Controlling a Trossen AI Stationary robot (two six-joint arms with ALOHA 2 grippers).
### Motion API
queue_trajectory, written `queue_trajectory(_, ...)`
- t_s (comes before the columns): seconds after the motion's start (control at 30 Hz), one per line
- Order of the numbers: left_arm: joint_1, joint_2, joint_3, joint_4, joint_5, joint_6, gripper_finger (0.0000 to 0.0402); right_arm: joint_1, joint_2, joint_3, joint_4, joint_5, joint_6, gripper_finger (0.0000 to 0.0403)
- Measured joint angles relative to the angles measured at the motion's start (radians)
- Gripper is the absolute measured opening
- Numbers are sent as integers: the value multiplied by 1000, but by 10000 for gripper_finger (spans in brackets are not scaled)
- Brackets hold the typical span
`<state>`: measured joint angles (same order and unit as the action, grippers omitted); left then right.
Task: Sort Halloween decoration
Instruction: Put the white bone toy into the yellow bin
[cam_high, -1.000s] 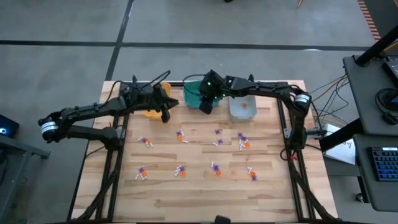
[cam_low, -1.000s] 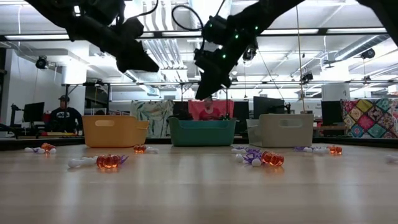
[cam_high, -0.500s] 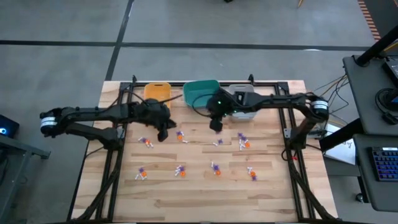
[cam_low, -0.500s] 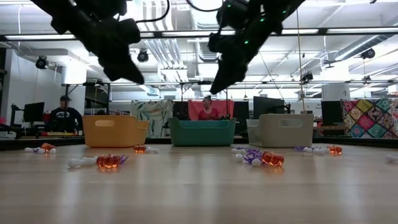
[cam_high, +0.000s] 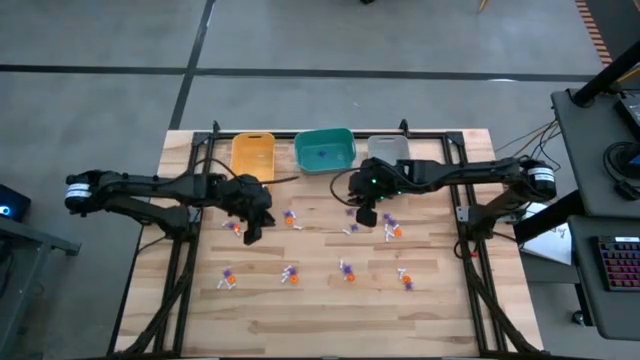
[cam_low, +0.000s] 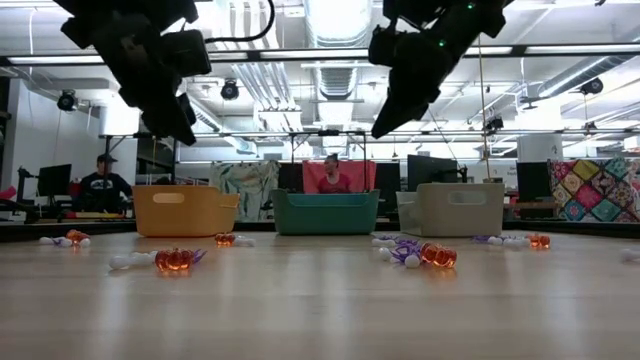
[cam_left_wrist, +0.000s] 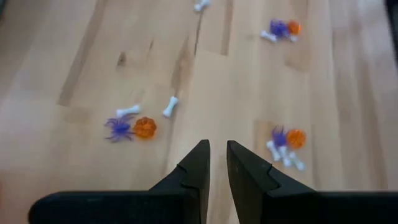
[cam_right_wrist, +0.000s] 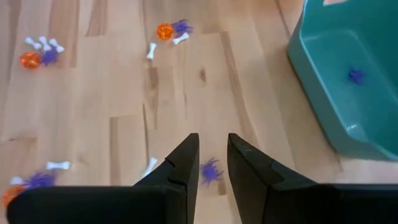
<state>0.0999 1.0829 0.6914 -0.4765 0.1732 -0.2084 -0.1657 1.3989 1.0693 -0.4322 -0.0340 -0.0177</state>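
We hold our right gripper (cam_right_wrist: 212, 163) nearly closed, empty, above a purple spider (cam_right_wrist: 211, 171) to line up a pick for the teal bin (cam_right_wrist: 348, 74), our left gripper (cam_left_wrist: 217, 163), narrowly parted and empty, hovering over the scattered trinkets (cam_high: 290, 275).

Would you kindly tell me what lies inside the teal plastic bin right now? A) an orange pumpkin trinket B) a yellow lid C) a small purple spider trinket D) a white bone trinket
C: the right wrist view shows one small purple spider trinket resting on the floor of the teal plastic bin, with no orange or white piece beside it.
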Motion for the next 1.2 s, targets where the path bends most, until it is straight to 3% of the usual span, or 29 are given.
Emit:
queue_trajectory(0.13, -2, 32, 0, 29, -5, -143, 37, 2, -6, -6, 1, 1, 5, 73)
queue_trajectory(0.27, -6, 84, 0, 26, -5, -145, 37, 2, -3, -5, 3, 1, -14, 73)
queue_trajectory(0.47, -6, 207, 7, 170, -6, -58, 37, 2, -2, -5, 2, 1, -20, 73)
queue_trajectory(0.87, -6, 457, 152, 163, -9, 241, 37, 2, -1, -7, -1, 1, -27, 73)
queue_trajectory(1.2, -7, 534, 164, 163, -22, 269, 48, 2, -1, -7, -4, 1, -48, 73)
